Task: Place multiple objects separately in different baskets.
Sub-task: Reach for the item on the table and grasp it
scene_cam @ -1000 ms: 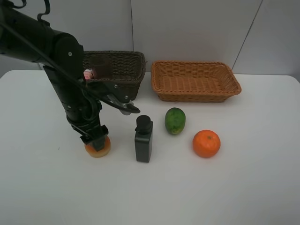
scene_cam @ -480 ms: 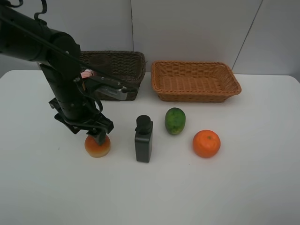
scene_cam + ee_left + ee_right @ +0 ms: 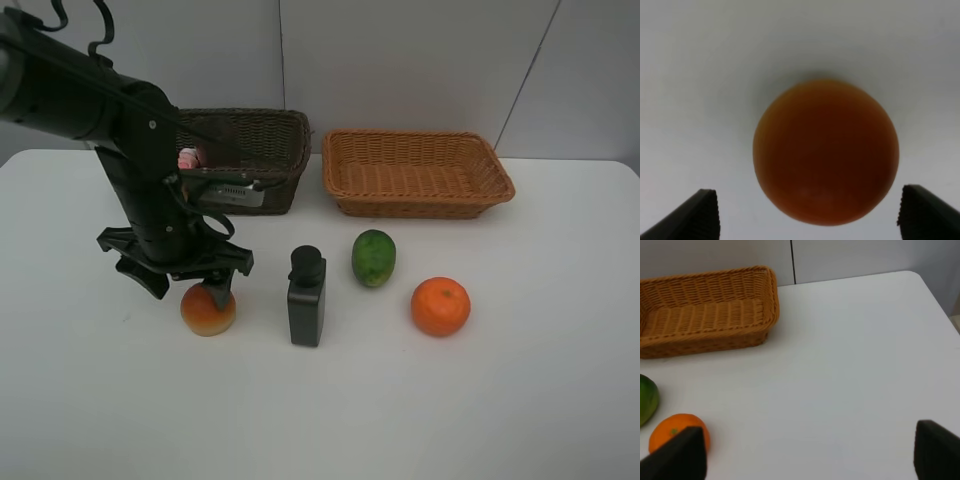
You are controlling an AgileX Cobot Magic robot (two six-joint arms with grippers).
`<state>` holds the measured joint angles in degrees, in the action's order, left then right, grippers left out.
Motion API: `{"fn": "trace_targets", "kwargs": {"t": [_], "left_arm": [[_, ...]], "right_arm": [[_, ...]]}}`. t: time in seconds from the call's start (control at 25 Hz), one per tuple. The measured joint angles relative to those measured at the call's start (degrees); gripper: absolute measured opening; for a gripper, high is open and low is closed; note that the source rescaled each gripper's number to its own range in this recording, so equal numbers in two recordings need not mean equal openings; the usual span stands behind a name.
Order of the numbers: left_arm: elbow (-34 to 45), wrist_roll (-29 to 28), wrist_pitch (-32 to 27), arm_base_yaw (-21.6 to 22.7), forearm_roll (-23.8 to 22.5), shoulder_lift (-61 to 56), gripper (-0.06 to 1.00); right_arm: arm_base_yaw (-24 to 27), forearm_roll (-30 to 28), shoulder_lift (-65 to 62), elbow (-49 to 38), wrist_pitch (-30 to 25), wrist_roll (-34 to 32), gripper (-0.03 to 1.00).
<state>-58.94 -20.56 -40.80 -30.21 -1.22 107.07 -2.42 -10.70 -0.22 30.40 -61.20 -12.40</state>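
Observation:
A red-orange peach-like fruit [image 3: 208, 309] lies on the white table at the front left. My left gripper [image 3: 188, 284] hangs just above it, open, a finger on each side. In the left wrist view the fruit [image 3: 826, 155] fills the middle between both fingertips [image 3: 697, 216]. A black rectangular bottle [image 3: 306, 296], a green oval fruit [image 3: 373, 257] and an orange [image 3: 440, 306] stand to its right. The dark brown basket [image 3: 268, 150] holds the pink bottle [image 3: 189, 157]; the cup is hard to make out behind my arm. The orange-tan basket [image 3: 418, 172] is empty. My right gripper [image 3: 805, 455] is open and empty.
The right wrist view shows the orange [image 3: 678, 433], the edge of the green fruit [image 3: 647, 399], the tan basket [image 3: 705, 310] and the table's far right corner [image 3: 920, 280]. The left arm stands in front of the dark basket.
The left gripper has turned at the wrist and kept its fingers wide open over the peach-like fruit. The fruit and the other objects have not moved.

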Motion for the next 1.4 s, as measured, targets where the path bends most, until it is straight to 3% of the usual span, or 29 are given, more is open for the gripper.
{"fn": "trace_targets", "kwargs": {"t": [1.4], "left_arm": [[0.0,-1.5,4.2,-0.6,1.2,4.0,0.93]], "right_arm": [[0.0,0.0,0.0,0.0,0.0,0.0,0.75]]}}
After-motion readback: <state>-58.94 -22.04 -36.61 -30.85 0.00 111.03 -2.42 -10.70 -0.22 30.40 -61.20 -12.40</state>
